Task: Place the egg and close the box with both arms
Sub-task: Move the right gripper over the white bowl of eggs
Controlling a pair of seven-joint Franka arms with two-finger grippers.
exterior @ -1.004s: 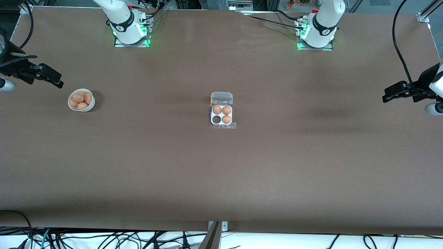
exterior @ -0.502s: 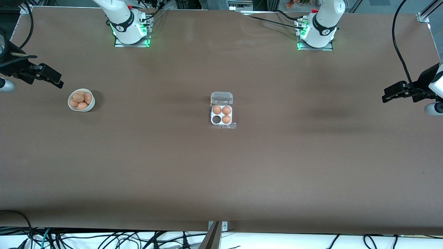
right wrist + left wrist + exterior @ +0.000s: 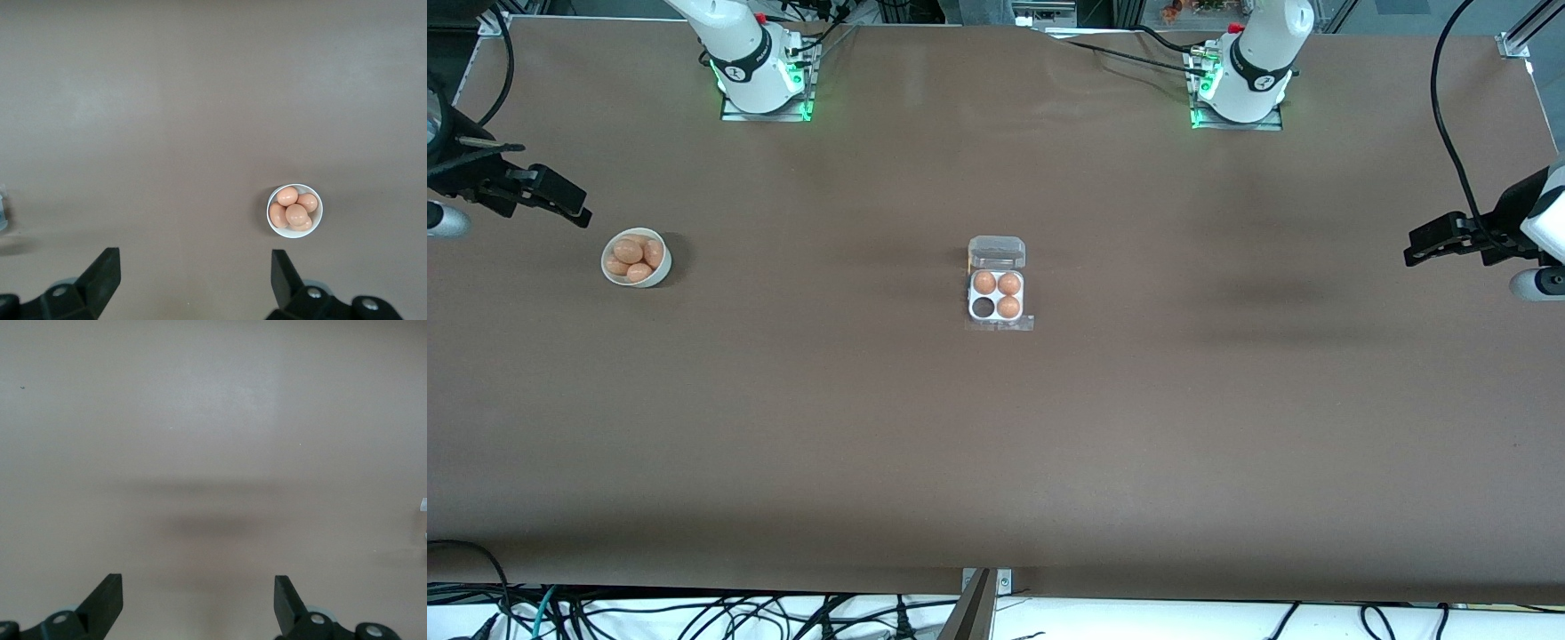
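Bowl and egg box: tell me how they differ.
The bowl is round and white; the box is square with a clear lid, open. The bowl holds eggs piled loose; the box seats three eggs in separate cells, one cell empty. The bowl sits toward the right arm's end, the box mid-table. Both hold brown eggs.

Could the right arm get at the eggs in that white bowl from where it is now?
Probably yes. The right tool hangs open over the table just beside the bowl, and nothing covers the eggs heaped inside.
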